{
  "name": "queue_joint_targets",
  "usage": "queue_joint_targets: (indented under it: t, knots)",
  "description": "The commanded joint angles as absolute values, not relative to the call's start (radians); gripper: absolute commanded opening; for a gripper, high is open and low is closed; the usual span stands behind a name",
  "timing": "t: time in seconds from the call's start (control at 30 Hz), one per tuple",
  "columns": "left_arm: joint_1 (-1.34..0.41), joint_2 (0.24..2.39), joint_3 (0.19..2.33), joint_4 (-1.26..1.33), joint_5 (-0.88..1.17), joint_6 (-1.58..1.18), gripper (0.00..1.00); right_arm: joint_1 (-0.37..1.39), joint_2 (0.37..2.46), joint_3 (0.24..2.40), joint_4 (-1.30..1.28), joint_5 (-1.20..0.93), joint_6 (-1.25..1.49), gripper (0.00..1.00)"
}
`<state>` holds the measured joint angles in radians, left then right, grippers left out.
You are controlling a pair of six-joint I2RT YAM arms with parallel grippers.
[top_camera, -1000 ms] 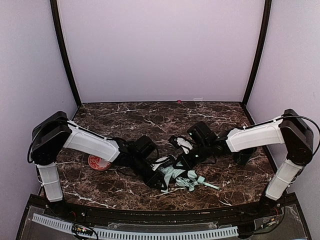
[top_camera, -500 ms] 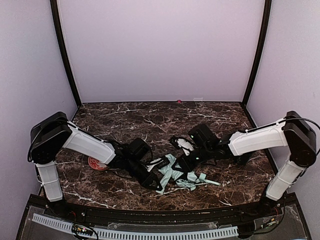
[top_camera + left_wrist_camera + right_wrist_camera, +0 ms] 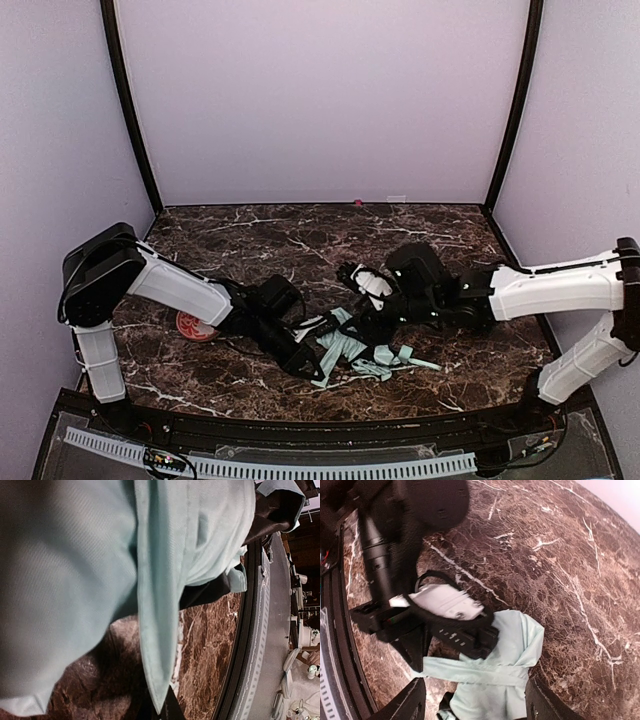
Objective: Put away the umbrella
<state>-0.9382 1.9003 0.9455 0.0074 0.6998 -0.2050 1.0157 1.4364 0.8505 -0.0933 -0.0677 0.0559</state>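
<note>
Mint umbrella (image 3: pixel 342 350) on marble table (image 3: pixel 250 236)

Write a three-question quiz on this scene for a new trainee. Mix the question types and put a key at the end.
1. True or false: the umbrella stands open and upright on the table.
2. The red disc lies: A) by the left arm, B) by the right arm, C) against the back wall.
3. Fill in: in the right wrist view, the right gripper has its fingers ____, with the umbrella's fabric between them.
Key: 1 false, it lies collapsed on the table; 2 A; 3 apart.
</note>
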Motion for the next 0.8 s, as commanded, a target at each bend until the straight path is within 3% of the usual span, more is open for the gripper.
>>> queue_joint_targets:
  t: [0.0,0.03,0.07,0.4,0.47,0.57,0.73,0.77]
  knots:
    - [-0.931,1.917,0.949,-0.043,0.686,-0.184,0.0,1.157,1.341,0.754,-0.109,0.18,0.083,0.75]
    - [-0.931,1.917,0.948,-0.043,0.687,-0.183,0.0,1.174,1.345,0.742,-0.112,0.203,0.092,0.9]
    - [-0.931,1.917,0.948,-0.042,0.686,-0.183,0.0,1.184,1.358,0.74,-0.119,0.225,0.098,0.98]
    - [-0.931,1.892,0.926,-0.018,0.673,-0.187,0.0,1.207,1.672,0.822,-0.215,0.372,0.088,0.96]
    - [-0.931,1.873,0.909,0.0,0.663,-0.192,0.0,1.195,1.702,0.849,-0.237,0.369,0.098,0.82]
    - [-0.932,1.818,0.852,0.062,0.654,-0.194,0.0,1.158,1.7,0.843,-0.226,0.307,0.139,0.45]
    - [-0.935,1.778,0.832,0.101,0.676,-0.179,0.0,1.106,1.669,0.832,-0.208,0.246,0.172,0.0]
    - [-0.938,1.769,0.834,0.098,0.681,-0.169,0.0,1.096,1.651,0.835,-0.203,0.226,0.17,0.0]
